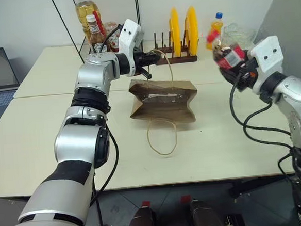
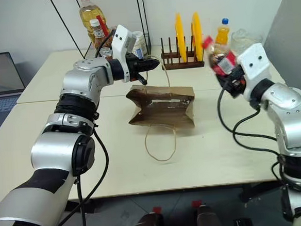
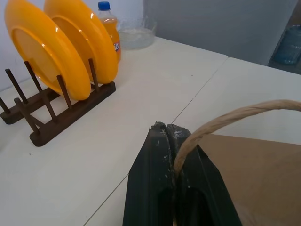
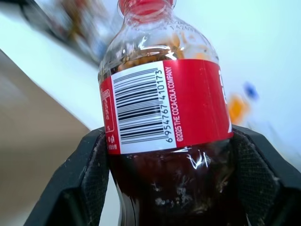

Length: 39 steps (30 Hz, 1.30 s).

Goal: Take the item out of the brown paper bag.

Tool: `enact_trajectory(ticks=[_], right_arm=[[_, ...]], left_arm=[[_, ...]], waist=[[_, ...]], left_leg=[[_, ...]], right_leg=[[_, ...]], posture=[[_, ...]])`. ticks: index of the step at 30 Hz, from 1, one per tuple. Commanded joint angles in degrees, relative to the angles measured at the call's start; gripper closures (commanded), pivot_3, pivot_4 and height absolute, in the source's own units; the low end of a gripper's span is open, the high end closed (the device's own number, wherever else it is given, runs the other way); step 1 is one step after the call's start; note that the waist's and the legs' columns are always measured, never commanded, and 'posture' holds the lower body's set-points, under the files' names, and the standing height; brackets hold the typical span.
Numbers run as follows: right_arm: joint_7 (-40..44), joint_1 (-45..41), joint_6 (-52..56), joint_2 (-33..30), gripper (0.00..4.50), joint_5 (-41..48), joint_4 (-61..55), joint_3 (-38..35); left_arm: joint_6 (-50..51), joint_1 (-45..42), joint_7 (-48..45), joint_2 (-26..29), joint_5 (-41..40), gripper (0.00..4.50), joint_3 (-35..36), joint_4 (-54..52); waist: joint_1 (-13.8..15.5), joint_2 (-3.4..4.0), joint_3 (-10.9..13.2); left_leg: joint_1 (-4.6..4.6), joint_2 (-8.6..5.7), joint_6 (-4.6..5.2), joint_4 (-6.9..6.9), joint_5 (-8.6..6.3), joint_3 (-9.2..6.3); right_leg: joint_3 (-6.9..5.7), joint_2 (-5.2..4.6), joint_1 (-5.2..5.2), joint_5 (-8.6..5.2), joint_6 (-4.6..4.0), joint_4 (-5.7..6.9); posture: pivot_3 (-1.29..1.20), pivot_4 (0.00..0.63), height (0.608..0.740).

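From the head views, your right gripper (image 1: 228, 62) holds the cola bottle (image 1: 224, 53) up, well right of the brown paper bag (image 1: 162, 103). At the left wrist, your left gripper (image 3: 175, 136) pinches the cord handle (image 3: 225, 120). At the right wrist, jaws clamp the bottle's sides, neck away.

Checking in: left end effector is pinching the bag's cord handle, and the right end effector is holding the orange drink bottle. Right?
Not quite. The right end effector holds a cola bottle with a red label, clear in the right wrist view. The left end effector does pinch the brown paper bag's cord handle.
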Motion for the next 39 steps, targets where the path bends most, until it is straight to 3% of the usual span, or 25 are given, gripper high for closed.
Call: enact_trajectory(ticks=[1, 15, 16, 18, 24, 28, 31, 33, 39], right_arm=[[5.9, 0.6, -1.0, -5.2, 1.28, -1.7, 3.5, 2.7], [18.7, 3.4, -0.4, -9.7, 1.28, -3.2, 15.8, 10.7], [18.9, 3.3, -0.8, -9.7, 0.54, -3.4, 16.4, 10.8], [19.2, 3.2, -1.5, -9.8, 0.02, -3.7, 17.2, 10.8], [19.1, 2.7, -2.7, -9.8, 0.02, -3.5, 15.9, 8.6], [17.9, 1.0, -0.1, -6.7, 0.02, 1.8, 8.4, 3.3], [14.0, 2.3, 1.4, -0.5, 0.0, 7.1, 0.9, -1.8], [10.8, 4.2, 3.5, 3.5, 0.0, 9.4, -3.2, -4.3], [3.9, 11.2, -3.3, 8.2, 0.0, 4.1, -6.8, -0.8]], left_arm=[[-0.6, -1.4, -0.2, -0.1, -0.2, 4.5, 0.1, -1.6], [-0.4, -0.6, 0.0, 0.0, -0.3, 4.5, 0.5, -2.4], [-0.4, -0.6, 0.0, 0.0, -0.3, 4.5, 0.5, -2.5], [-0.3, -0.5, 0.0, 0.1, -0.4, 4.5, 0.6, -2.6], [-0.1, -0.5, 0.1, 0.1, -0.5, 4.5, 0.7, -2.7], [-0.3, -0.4, -0.2, 0.5, -0.4, 4.5, 0.7, -2.7], [-1.8, -0.4, 0.5, 1.0, -0.1, 3.91, 0.9, -1.8], [-2.8, -0.8, 1.2, 1.2, 0.0, 3.29, 1.2, -1.0], [-6.9, -2.6, 7.5, 2.9, 1.3, 1.38, 2.1, 4.0]], waist=[[0.0, 0.0, 0.0], [-1.0, 0.01, 0.0], [-0.9, 0.01, 0.0], [-0.9, 0.01, 0.0], [-0.9, 0.01, 0.0], [-1.1, 0.01, 0.0], [-1.2, 0.0, 0.0], [-1.0, 0.01, 0.0], [0.0, 0.01, 0.0]], left_leg=[[0.0, 0.01, 0.0, 0.0, 0.0, 0.07], [0.01, 0.07, -0.03, 0.03, 0.02, 0.26], [0.01, 0.07, -0.08, 0.03, 0.04, 0.25], [0.01, 0.07, -0.12, 0.03, 0.07, 0.25], [0.01, 0.08, -0.18, 0.03, 0.1, 0.26], [0.01, 0.11, -0.19, 0.03, 0.11, 0.16], [0.02, 0.14, -0.19, 0.02, 0.11, 0.04], [0.01, 0.14, -0.2, 0.03, 0.11, -0.05], [0.01, 0.0, -0.19, 0.07, 0.1, -0.07]], right_leg=[[0.01, 0.0, 0.0, 0.0, 0.0, -0.02], [0.07, -0.01, 0.0, 0.0, 0.01, 0.0], [0.07, -0.01, 0.0, 0.0, 0.0, 0.0], [0.07, -0.01, 0.0, 0.0, 0.0, 0.0], [0.07, -0.01, 0.01, 0.0, 0.01, 0.0], [0.09, -0.01, 0.0, 0.0, 0.01, 0.0], [0.06, 0.0, 0.0, 0.0, 0.01, 0.01], [0.01, 0.0, 0.02, 0.0, 0.0, 0.01], [0.03, -0.05, 0.05, 0.0, 0.0, 0.01]], posture=[[0.0, 0.15, 0.74], [0.0, 0.15, 0.74], [0.0, 0.15, 0.74], [0.0, 0.15, 0.74], [0.0, 0.15, 0.74], [0.0, 0.15, 0.74], [0.0, 0.15, 0.74], [0.0, 0.15, 0.74], [0.0, 0.15, 0.74]])
